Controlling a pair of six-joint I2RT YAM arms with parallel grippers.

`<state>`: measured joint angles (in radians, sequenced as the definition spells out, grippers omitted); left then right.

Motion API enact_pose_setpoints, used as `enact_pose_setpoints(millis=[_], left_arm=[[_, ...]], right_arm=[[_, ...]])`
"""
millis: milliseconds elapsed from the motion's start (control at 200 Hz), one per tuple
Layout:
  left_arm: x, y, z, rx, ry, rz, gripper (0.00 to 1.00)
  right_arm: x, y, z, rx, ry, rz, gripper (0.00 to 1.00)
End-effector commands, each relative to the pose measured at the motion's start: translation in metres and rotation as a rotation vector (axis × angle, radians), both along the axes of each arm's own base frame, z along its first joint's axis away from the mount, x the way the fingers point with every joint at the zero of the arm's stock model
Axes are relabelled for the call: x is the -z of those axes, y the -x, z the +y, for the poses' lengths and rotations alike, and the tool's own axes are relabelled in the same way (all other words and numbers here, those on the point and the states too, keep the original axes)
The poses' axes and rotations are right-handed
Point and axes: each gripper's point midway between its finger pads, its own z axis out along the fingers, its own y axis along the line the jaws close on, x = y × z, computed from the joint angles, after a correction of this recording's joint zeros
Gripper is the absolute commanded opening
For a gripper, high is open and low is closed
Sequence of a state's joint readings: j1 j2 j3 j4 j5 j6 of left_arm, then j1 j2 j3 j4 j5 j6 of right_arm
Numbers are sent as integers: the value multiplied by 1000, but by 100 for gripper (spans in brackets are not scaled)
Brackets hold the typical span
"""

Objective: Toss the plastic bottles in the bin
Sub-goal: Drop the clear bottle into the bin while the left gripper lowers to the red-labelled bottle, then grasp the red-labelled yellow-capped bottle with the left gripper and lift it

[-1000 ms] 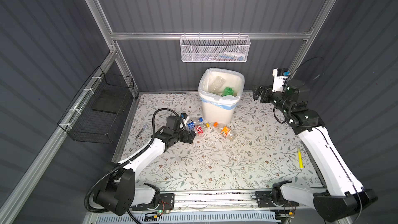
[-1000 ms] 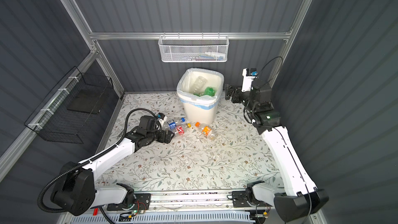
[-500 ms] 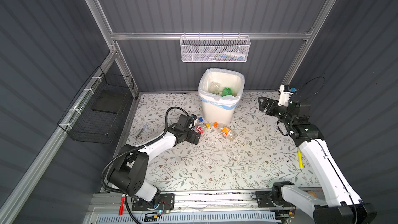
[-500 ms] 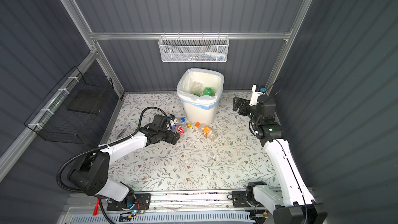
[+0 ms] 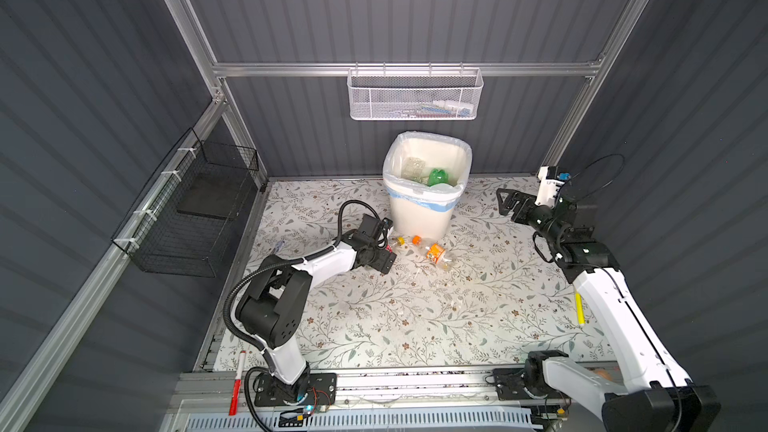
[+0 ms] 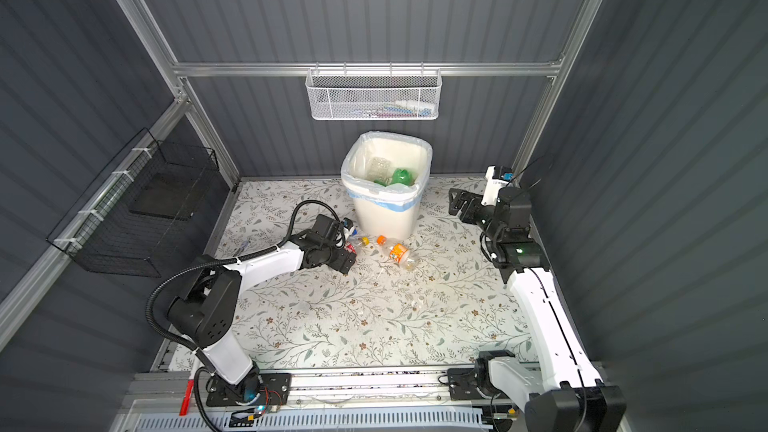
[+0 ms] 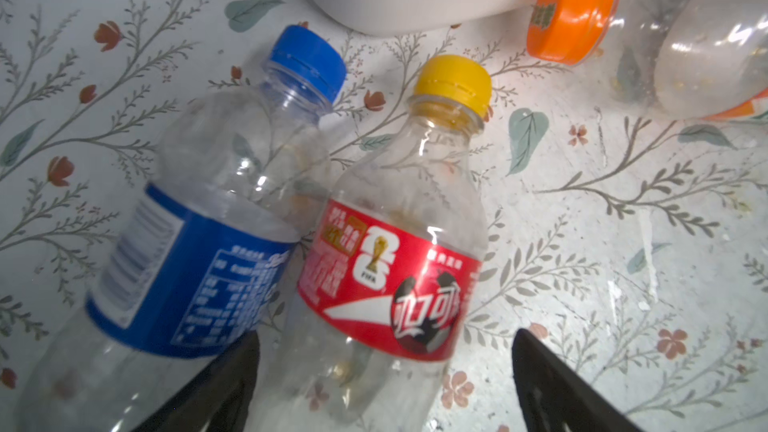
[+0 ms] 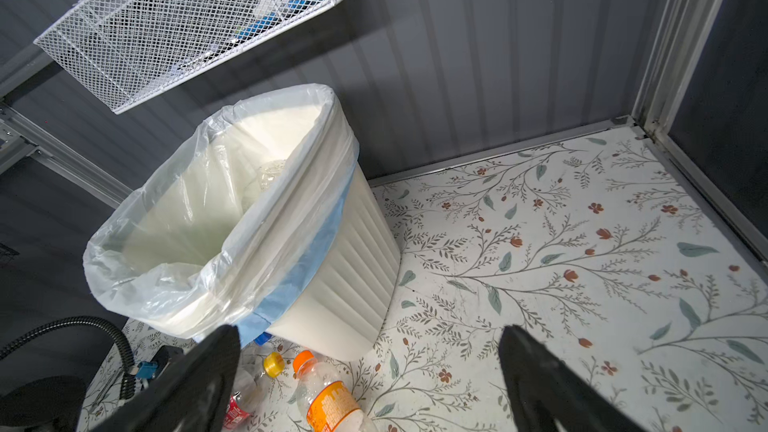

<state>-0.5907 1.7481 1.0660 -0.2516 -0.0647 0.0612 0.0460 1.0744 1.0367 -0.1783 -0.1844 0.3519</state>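
L gripper [image 7: 386, 336] is low over the tabletop [image 5: 415, 309], jaws apart, straddling the lower half of the red-label bottle [image 7: 395, 268] (yellow cap). It isn't clamped; one finger is clearly off it. The blue-label bottle [image 7: 195, 251] lies alongside, touching it, w/ both caps toward the bin [image 5: 419, 218]. The orange-label bottle [image 5: 436, 252] lies near them, also at the bin's foot. Inside the bin: a green bottle [image 5: 438, 176] & a clear bottle [image 5: 412, 167]. R gripper [image 8: 370, 330] is in the air to the bin's right in both top views, not touching, jaws wide, nothing btwn them.
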Motion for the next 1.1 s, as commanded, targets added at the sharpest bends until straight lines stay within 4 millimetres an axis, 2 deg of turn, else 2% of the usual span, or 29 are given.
enact_pose_setpoints(millis=[0,120,250,355,435,590,781,881,1011,1036,1096], left_arm=[[5,4,-9,45,-38,15,93],[8,7,-17,58,-32,25,89],[13,10,-20,57,-31,40,78],[6,10,-21,45,-11,21,68],[-2,9,-19,29,4,-5,60],[-15,13,-18,2,50,-27,54],[-54,23,-13,-19,162,-119,54],[-81,32,-7,-40,246,-189,54],[-131,43,9,-69,350,-340,54],[-142,45,13,-77,367,-376,54],[-172,49,25,-97,400,-468,54]], right_arm=[[0,-4,1,-8,-20,-16,99],[1,-4,0,-6,-23,-16,99],[5,-5,-1,-2,-27,-9,99],[13,-3,-3,3,-23,10,99],[25,-2,-5,10,-17,44,99],[48,2,-6,17,-21,98,98],[79,3,-3,3,-30,185,97],[85,6,-2,-2,-31,208,97],[92,8,-3,-1,-23,224,97],[103,5,-2,-3,-24,256,97],[108,4,-1,-7,-27,269,96]])
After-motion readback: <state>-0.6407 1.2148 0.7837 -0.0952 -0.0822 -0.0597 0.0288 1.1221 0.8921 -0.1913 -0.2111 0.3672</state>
